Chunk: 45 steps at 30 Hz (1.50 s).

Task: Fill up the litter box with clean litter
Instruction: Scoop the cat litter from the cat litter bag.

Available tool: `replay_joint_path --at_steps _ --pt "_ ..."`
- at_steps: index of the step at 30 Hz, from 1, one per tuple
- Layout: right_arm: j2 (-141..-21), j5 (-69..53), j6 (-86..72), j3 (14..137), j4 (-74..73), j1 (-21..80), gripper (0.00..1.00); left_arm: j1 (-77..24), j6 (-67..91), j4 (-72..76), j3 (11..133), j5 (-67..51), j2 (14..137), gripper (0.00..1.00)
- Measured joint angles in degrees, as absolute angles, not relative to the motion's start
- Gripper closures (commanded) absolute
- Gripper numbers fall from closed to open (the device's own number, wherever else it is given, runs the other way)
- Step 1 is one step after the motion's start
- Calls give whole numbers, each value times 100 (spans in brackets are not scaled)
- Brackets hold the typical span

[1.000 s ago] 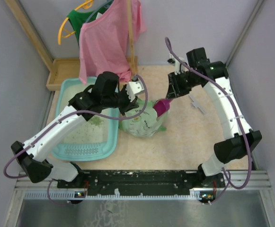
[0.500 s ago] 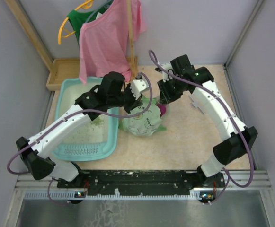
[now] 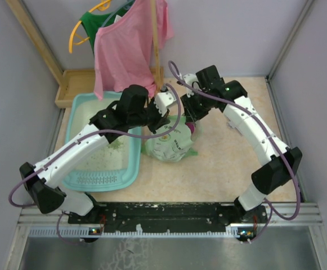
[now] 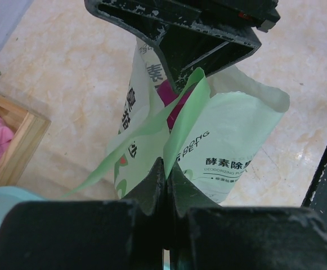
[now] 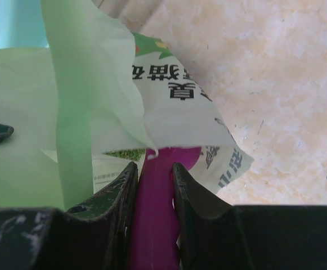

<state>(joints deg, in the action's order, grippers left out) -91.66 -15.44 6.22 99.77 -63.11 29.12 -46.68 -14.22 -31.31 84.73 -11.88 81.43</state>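
Beige tabletop point(image 3: 219, 163), bag point(image 3: 171, 147) beside litter box point(image 3: 101, 179) rim

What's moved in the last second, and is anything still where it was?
The right gripper, shut on the pink scoop, swung left and pushed the scoop into the bag. The left gripper shifted slightly, keeping its pinch on the bag's edge. Bag and litter box stayed put.

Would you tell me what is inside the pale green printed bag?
The magenta plastic scoop, held by the right gripper, reaches into the bag, beside a sliver of olive-green granules. The scoop's bowl and any further litter are covered by the bag's wall.
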Motion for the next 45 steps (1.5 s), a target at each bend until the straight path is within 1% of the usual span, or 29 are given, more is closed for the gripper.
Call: replay_joint_path --at_steps 11,16,21,28,45 --pt "-9039 -1918 1052 9579 -5828 2895 100 -4668 -1363 -2954 8473 -1168 8259 100" --pt "-8927 -2224 1190 9445 -5782 2646 100 -4668 -1369 -2934 8473 -1098 8259 100" --pt "-8632 -2652 1199 8973 -5524 2270 100 -4668 -1376 -2943 8484 -1024 8259 100" --pt "-8162 -2915 1406 8396 -5266 2141 100 -4683 -1409 -3122 8597 -873 8259 100" --pt "-8016 -2969 2578 8455 -6267 2073 100 -4705 -1516 -3553 8851 -790 8318 100"
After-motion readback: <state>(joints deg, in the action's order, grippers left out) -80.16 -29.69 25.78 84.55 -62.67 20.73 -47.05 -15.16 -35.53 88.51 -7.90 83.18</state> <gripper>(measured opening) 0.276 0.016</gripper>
